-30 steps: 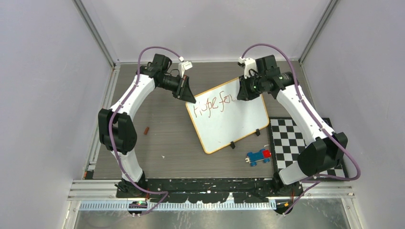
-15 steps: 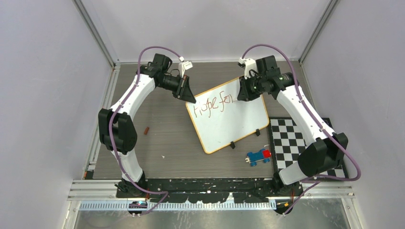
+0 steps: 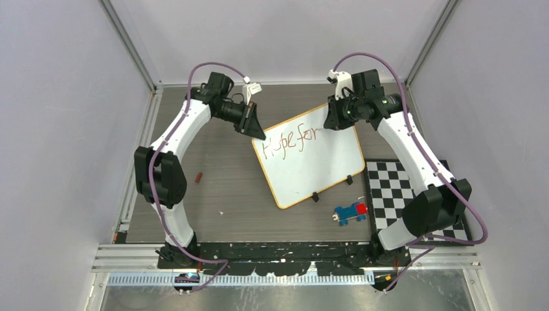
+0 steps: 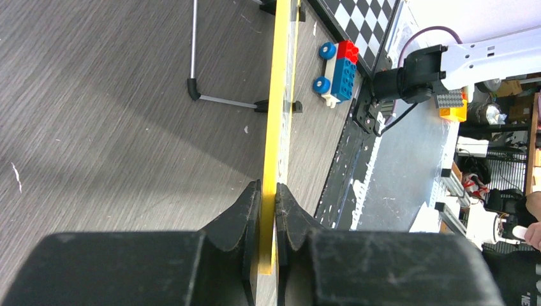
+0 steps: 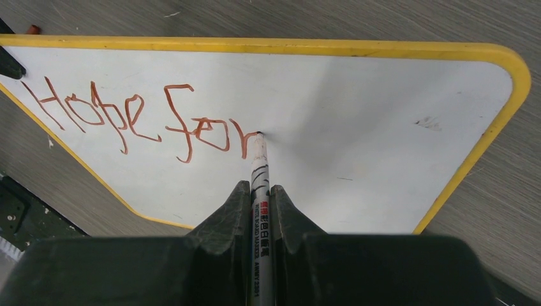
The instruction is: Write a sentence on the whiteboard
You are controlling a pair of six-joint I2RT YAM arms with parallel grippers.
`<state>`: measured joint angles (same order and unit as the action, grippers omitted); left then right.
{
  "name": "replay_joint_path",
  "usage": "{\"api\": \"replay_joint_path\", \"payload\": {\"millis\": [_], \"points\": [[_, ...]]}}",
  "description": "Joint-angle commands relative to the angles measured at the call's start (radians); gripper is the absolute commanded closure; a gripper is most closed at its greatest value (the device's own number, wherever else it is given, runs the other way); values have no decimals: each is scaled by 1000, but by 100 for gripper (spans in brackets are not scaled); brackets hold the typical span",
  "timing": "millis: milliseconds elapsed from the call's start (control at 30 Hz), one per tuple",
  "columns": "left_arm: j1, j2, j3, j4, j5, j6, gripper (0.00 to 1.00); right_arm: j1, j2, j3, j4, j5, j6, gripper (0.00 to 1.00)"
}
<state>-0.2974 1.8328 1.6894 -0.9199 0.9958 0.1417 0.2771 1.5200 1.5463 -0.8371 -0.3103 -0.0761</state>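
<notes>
Whiteboard sits mid-counter, skewed and propped on a thin wire leg. It looks thin, stiff and light with a glossy face, so it will likely slide or rock under pen pressure. Best hold is the yellow rim – left end effector is clamped there, at the far-left corner. Right end effector is clamped on marker, tip touching the board right after "for". Sentence reads "Hope for" – the rest is not yet written. Hard to see: board face is edge-on in left wrist view; marker is hidden under the right wrist from above; smudge near the board's right corner, can't tell what it is.
</notes>
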Motion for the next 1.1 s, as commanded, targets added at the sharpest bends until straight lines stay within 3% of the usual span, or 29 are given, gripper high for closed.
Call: {"api": "replay_joint_path", "payload": {"millis": [0,467,667,900,1067], "points": [[-16,38,46,-39,-37,21,100,-12,-4,55,31,-17,-10,100],[-16,195,311,-200,-66,114,100,-12,-69,80,-97,-275,-41,100],[-11,150,290,-214,-67,104,73,8,-115,-40,-53,-320,24,100],[20,35,130,-148,-47,82,36,45,-131,-119,-20,-331,51,100],[64,-45,-39,0,-17,5,28,117,-143,-145,-9,-231,42,100]]}}
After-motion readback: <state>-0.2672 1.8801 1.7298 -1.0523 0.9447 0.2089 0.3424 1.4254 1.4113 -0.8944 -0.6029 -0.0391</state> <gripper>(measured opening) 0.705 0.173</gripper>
